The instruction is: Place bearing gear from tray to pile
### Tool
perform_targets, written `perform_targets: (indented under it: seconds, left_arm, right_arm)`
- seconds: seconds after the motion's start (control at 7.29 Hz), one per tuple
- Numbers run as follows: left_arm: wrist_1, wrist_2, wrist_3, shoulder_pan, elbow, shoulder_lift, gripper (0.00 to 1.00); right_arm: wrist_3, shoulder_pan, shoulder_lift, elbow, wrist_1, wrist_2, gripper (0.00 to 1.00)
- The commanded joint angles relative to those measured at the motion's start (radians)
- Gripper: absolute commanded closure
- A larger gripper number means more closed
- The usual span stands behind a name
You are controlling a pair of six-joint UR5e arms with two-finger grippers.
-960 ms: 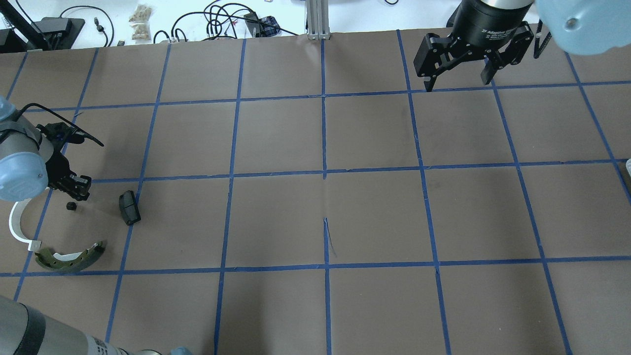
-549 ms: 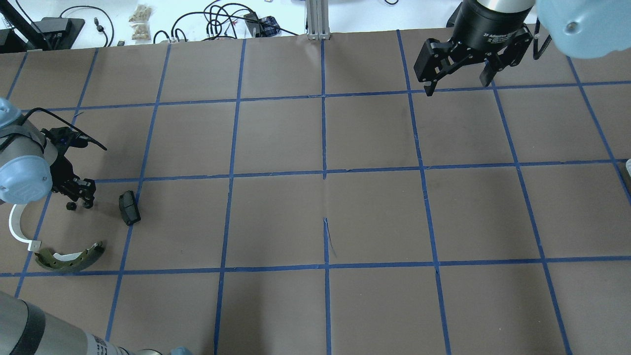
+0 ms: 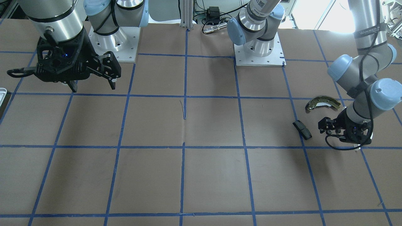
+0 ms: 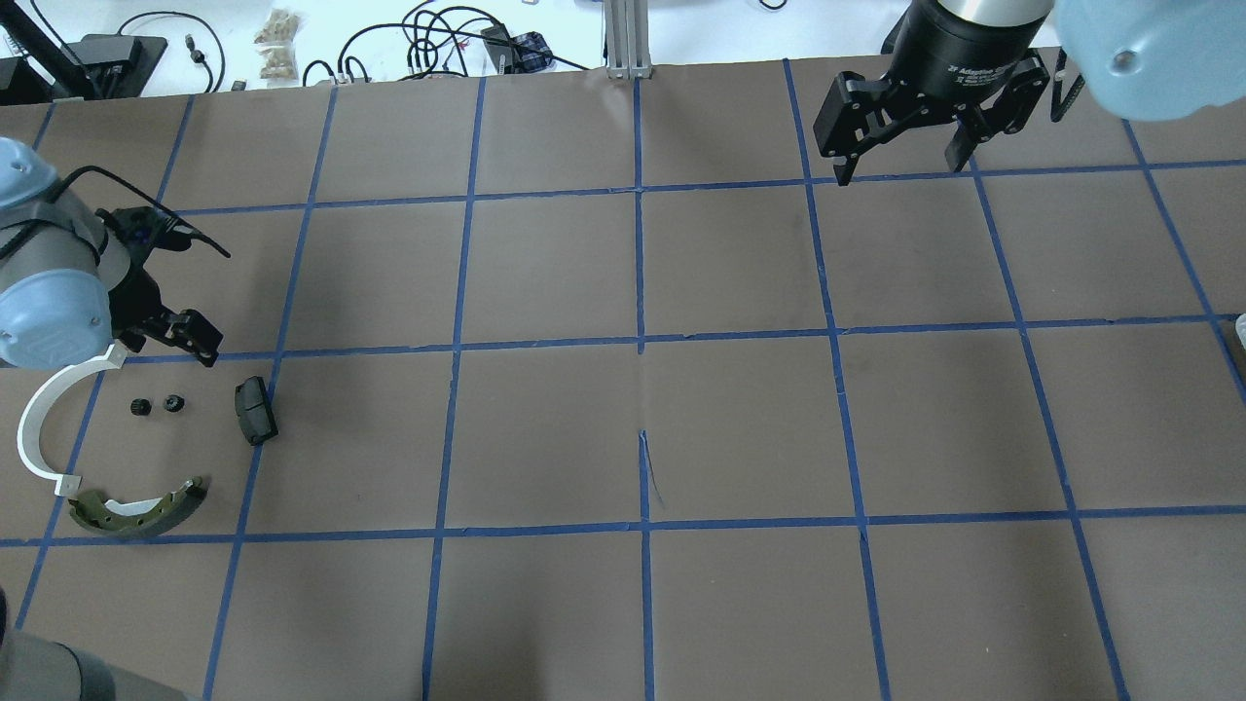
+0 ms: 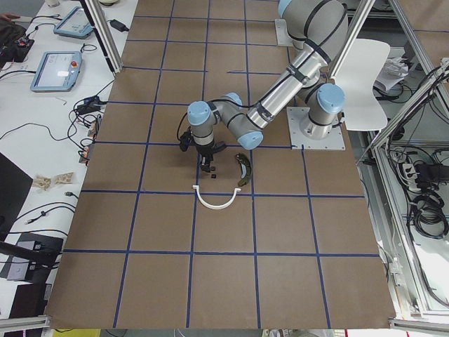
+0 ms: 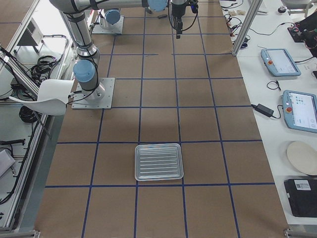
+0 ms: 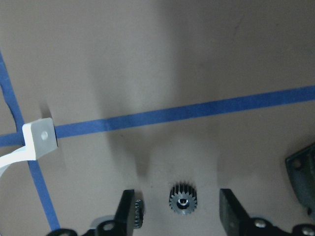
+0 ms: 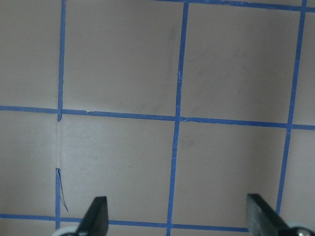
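Note:
Two small black bearing gears (image 4: 174, 402) lie side by side on the brown table in the pile, between the white plastic arc (image 4: 41, 428) and the black oblong block (image 4: 255, 410). The olive brake shoe (image 4: 136, 511) lies just nearer the robot. My left gripper (image 4: 175, 341) hovers open just beyond the gears and holds nothing. In the left wrist view one gear (image 7: 183, 198) sits between the fingers (image 7: 230, 211), and the other gear (image 7: 138, 212) is by the left finger. My right gripper (image 4: 910, 136) hangs open and empty at the far right. The tray (image 6: 159, 161) shows empty in the exterior right view.
Blue tape lines divide the brown table (image 4: 642, 419) into squares. Cables and small devices (image 4: 438, 39) lie past the table's far edge. The tray's rim (image 3: 2, 93) just shows at the edge of the front-facing view.
My left gripper opened beside the lone gear, rose and drew back toward the far side. A second gear now lies beside the first. The right gripper hardly moved.

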Motion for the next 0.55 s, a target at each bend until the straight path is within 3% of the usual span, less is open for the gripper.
perform_targets:
  seconds: [0.0,0.14,0.27,0.41]
  left_arm:
    - [-0.202,-0.162,-0.169,-0.131,0.096,0.108,0.01]
    - [-0.278,-0.203,-0.282,-0.169,0.123,0.159,0.0]
    - [-0.389,-0.186,-0.322,-0.25,0.175,0.199,0.0]
    - [-0.463,-0.154,-0.482,-0.343,0.247,0.21,0.0]
  right_arm:
    - [0.066,0.0,0.0,0.002,0.002,-0.003,0.0]
    - [0.066,0.0,-0.001,0.002,0.002,-0.003,0.0]
    - [0.064,0.0,-0.001,0.002,0.002,-0.003,0.0]
    - [0.066,0.0,0.0,0.002,0.002,-0.001,0.0]
